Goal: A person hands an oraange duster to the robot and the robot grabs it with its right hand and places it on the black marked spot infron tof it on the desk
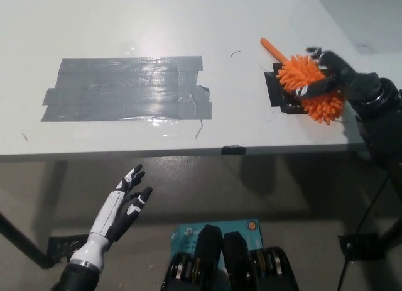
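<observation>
Orange duster [312, 90] lies on the black marked spot [281, 90] on my counter [188, 27], my black right hand [333, 74] loosely curled over it, fingers parting, while my white left hand [122, 206] rests open below the counter edge.

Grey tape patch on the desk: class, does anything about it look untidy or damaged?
Yes. The grey tape patch is made of overlapping strips with uneven, stepped ends at both sides, and its glossy surface looks wrinkled. A loose strip sticks out at its lower right corner. The desk beside it also shows a few small dark scratch-like marks.
</observation>
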Action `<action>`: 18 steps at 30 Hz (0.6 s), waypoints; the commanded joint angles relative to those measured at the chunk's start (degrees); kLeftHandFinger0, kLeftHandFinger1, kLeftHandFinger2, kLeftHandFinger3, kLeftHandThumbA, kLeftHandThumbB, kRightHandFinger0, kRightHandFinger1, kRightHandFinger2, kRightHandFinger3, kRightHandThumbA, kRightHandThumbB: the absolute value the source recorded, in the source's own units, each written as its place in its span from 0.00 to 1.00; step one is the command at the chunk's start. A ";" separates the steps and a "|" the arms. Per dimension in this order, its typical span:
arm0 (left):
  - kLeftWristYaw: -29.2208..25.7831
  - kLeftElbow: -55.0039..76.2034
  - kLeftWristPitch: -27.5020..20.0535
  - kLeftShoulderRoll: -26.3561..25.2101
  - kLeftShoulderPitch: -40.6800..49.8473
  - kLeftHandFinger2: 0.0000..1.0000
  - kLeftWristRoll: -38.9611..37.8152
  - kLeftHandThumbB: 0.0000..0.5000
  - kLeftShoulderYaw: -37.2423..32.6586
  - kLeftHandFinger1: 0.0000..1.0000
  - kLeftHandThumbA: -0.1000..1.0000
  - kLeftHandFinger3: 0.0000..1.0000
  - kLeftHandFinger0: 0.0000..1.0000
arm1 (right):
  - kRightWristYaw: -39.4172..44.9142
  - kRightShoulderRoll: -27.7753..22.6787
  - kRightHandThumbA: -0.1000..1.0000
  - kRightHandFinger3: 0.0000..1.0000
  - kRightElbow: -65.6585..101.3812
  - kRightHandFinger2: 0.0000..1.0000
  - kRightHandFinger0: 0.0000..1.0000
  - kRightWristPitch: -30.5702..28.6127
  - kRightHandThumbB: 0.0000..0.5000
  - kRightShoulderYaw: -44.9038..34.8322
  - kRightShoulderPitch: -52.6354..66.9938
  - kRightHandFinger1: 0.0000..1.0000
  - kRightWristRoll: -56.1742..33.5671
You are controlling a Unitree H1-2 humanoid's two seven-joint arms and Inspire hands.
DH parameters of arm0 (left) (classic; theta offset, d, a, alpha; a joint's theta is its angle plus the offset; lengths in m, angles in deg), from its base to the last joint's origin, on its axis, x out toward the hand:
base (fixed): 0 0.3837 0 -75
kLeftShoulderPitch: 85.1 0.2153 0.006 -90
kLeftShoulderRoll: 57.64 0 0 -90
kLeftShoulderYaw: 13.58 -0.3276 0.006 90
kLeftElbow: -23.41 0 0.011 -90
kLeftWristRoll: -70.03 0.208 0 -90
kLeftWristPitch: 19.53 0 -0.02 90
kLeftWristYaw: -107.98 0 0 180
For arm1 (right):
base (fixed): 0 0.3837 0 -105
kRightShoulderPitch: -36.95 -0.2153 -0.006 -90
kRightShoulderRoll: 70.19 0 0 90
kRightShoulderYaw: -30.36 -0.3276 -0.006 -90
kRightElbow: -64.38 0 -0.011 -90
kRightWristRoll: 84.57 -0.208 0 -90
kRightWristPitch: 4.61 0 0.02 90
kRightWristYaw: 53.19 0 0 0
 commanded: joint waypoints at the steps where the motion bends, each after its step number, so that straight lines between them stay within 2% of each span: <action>1: -0.02 0.65 -1.62 -0.64 -1.45 1.00 0.44 0.32 0.30 1.00 0.90 1.00 0.89 | -6.27 -2.64 0.81 1.00 7.92 1.00 1.00 1.62 0.77 -3.07 -2.52 1.00 0.34; 2: -0.10 0.44 -1.89 -0.65 -1.47 1.00 0.67 0.31 0.17 1.00 0.91 1.00 0.89 | -8.22 -3.04 0.84 1.00 12.12 1.00 1.00 2.73 0.83 -4.21 -1.66 1.00 1.15; 5: -0.22 0.20 -2.32 -0.61 -1.67 1.00 0.68 0.31 0.18 1.00 0.90 1.00 0.88 | -10.92 -3.45 0.84 1.00 21.70 1.00 1.00 2.48 0.81 -8.02 0.64 1.00 0.74; 6: -0.23 0.21 -2.29 -0.61 -1.72 1.00 0.56 0.31 0.27 1.00 0.90 1.00 0.88 | -10.22 -3.77 0.85 1.00 26.14 1.00 1.00 1.62 0.79 -10.16 1.41 1.00 -1.10; 8: -0.13 0.51 -1.84 -0.70 -1.71 1.00 0.45 0.32 0.39 1.00 0.91 1.00 0.89 | -8.68 -3.79 0.87 1.00 31.35 1.00 1.00 1.68 0.84 -12.84 2.06 1.00 -3.65; 9: -0.15 0.56 -1.79 -0.74 -1.74 1.00 0.54 0.31 0.38 1.00 0.91 1.00 0.89 | -7.63 -3.65 0.85 1.00 34.42 1.00 1.00 1.67 0.82 -14.33 2.49 1.00 -5.23; 11: -0.21 0.50 -1.81 -0.73 -1.84 1.00 0.63 0.28 0.36 1.00 0.91 1.00 0.90 | -6.14 -3.78 0.86 1.00 40.48 1.00 1.00 2.38 0.89 -16.11 3.23 1.00 -6.85; 12: -0.11 0.48 -1.75 -0.70 -1.94 1.00 0.41 0.28 0.43 1.00 0.91 1.00 0.90 | -4.87 -4.57 0.95 1.00 47.35 1.00 1.00 2.97 0.85 -16.30 4.47 1.00 -6.58; 13: -0.03 0.44 -1.72 -0.70 -2.05 1.00 0.29 0.28 0.45 1.00 0.91 1.00 0.90 | -4.26 -4.67 0.97 1.00 50.92 1.00 1.00 3.45 0.85 -16.59 5.23 1.00 -6.84; 17: 0.09 0.14 -1.80 -0.76 -2.63 1.00 0.19 0.28 0.45 1.00 0.91 1.00 0.91 | -3.36 -3.97 1.00 1.00 63.95 1.00 1.00 5.72 0.85 -17.27 9.21 1.00 -6.90; 18: 0.04 0.22 -1.70 -0.68 -2.73 1.00 0.08 0.28 0.53 1.00 0.91 1.00 0.91 | -2.87 -2.99 1.00 1.00 71.31 1.00 1.00 6.49 0.81 -17.24 12.63 1.00 -7.63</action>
